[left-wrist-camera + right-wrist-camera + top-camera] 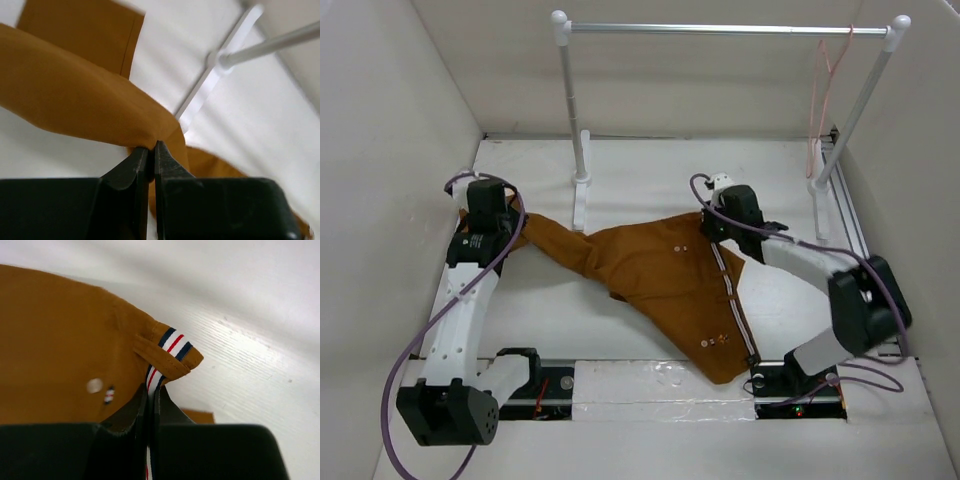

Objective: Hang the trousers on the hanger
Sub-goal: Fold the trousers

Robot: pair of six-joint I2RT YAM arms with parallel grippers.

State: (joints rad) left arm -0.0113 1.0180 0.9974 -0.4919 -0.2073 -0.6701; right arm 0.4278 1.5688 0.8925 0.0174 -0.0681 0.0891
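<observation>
**Two grippers are clamping the trousers at opposite ends**

We are seeing the trousers [660,280] lying on the white table [650,170], spread from about 9 o'clock of the top view across the middle and down toward 5 o'clock. The waistband end is running along the 3 o'clock side of the cloth, and its striped waistband lining [172,342] is showing white, dark blue and red. A small light button [94,385] is sitting just inside that band, beside a belt loop [160,357]. The leg end is trailing out toward 9 o'clock as a narrow, twisted strip.

We are finding the right gripper [151,390] clenched on the trousers at the waistband corner, at roughly 2 o'clock of the cloth, with the striped lining running down between its jaws. The left gripper [151,150] is clamped on a bunched fold of the trouser leg at the 9 o'clock end, and the fabric is rising out of its closed jaws and draping away to the left of its own view.

We are seeing the hanger [817,110] well apart from the trousers, dangling at about 1 o'clock from the right end of the silver rail [720,29]. That rail is spanning the far side of the table at 12 o'clock on two white posts [572,100].
</observation>
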